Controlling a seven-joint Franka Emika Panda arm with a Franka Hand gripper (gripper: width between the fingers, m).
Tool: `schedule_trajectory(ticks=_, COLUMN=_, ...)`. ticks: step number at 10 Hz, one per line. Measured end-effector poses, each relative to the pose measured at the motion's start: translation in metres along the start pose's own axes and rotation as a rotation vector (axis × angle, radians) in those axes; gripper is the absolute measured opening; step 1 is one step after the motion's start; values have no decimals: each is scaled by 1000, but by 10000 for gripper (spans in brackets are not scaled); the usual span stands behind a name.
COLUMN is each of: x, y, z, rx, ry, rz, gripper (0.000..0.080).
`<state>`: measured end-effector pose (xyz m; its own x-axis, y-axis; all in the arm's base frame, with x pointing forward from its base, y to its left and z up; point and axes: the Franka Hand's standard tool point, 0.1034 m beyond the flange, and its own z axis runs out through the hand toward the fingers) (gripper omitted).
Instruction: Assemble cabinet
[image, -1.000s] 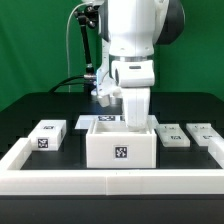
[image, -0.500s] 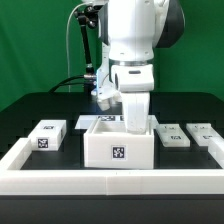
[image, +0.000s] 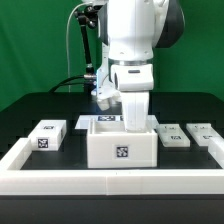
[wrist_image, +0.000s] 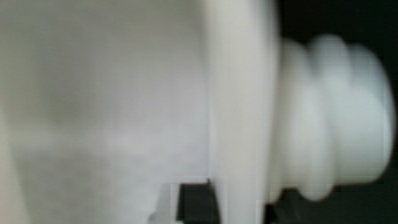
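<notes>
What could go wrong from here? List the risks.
1. The hand dips into the cabinet with its fingertips hidden: a sideways slip could drag or tip the cabinet.
2. The small block lies close at the exterior view's left: a shoved cabinet might knock it.

The white cabinet (image: 100, 148) bears a black-and-white square tag (image: 122, 154) (so do the small white blocks (image: 47, 135)).

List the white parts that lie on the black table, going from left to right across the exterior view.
small white block → cabinet → flat white piece → second flat white piece
</notes>
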<state>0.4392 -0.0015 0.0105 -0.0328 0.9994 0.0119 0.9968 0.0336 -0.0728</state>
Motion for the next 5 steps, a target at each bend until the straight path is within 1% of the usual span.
schedule_trajectory(ticks=5, x=0, y=0, z=0, rx=-1, ry=0, rz=0, gripper=39)
